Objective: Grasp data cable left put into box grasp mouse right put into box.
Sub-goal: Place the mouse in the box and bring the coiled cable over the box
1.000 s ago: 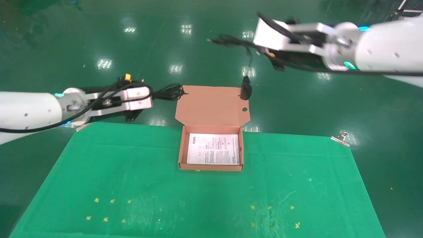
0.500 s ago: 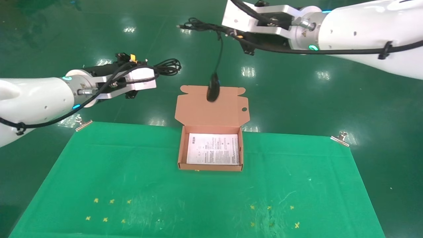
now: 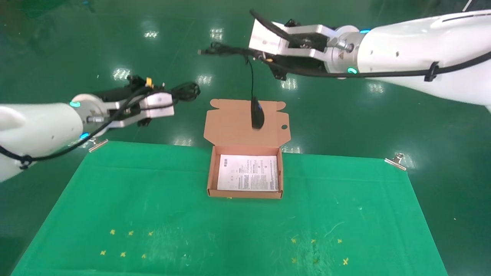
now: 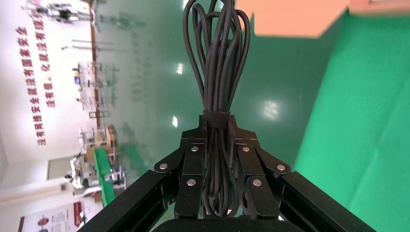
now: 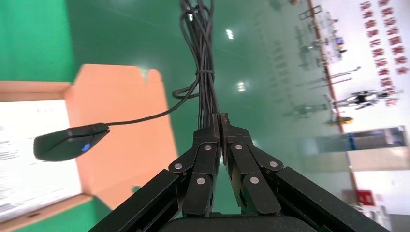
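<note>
The data cable (image 3: 187, 91) (image 3: 174, 97), a bundle of black loops, sticks out of my left gripper, held in the air left of the box lid. In the left wrist view the left gripper (image 4: 216, 121) is shut on the data cable (image 4: 216, 58). My right gripper (image 3: 249, 53) is high above the far side of the box and shut on the mouse's bundled cord (image 3: 222, 51). The black mouse (image 3: 257, 117) dangles by that cord in front of the open lid (image 3: 234, 122). The right wrist view shows the right gripper (image 5: 218, 121), the mouse (image 5: 70, 141) and its blue light. The box (image 3: 209, 172) holds a white leaflet (image 3: 248, 173).
A green cloth (image 3: 153, 214) covers the table, clipped at the far corners (image 3: 395, 161) (image 3: 96, 144). Small yellow marks (image 3: 126, 241) dot its near part. Shiny green floor (image 3: 76, 46) lies beyond the table edge.
The right arm has swung left, carrying the dangling mouse from the lid's far right corner to in front of the lid. The left arm rose with the data cable, then dropped slightly.
</note>
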Motion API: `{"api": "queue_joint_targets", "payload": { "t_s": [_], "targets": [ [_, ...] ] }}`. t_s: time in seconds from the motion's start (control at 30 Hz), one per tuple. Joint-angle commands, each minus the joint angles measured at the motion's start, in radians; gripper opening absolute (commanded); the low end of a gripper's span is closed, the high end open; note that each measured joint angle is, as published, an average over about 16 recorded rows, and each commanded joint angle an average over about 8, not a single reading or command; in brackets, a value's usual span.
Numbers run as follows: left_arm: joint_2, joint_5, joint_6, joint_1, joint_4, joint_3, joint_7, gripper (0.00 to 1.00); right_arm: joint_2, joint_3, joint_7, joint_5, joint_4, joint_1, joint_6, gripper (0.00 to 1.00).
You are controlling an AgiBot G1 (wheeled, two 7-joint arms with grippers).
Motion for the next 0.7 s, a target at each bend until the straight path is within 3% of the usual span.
{"api": "queue_joint_targets", "payload": {
  "t_s": [0.03,0.7],
  "targets": [
    [-0.003,0.013,0.004,0.007,0.003,0.001,-0.005,0.0,0.0,-0.003,-0.001,0.002,0.001,-0.007,-0.002,0.0],
    [-0.027,0.149,0.122,0.034,0.004,-0.005,-0.106,0.0,-0.122,-0.044,-0.069,0.049,-0.166,-0.095,0.032,0.0]
  ]
}}
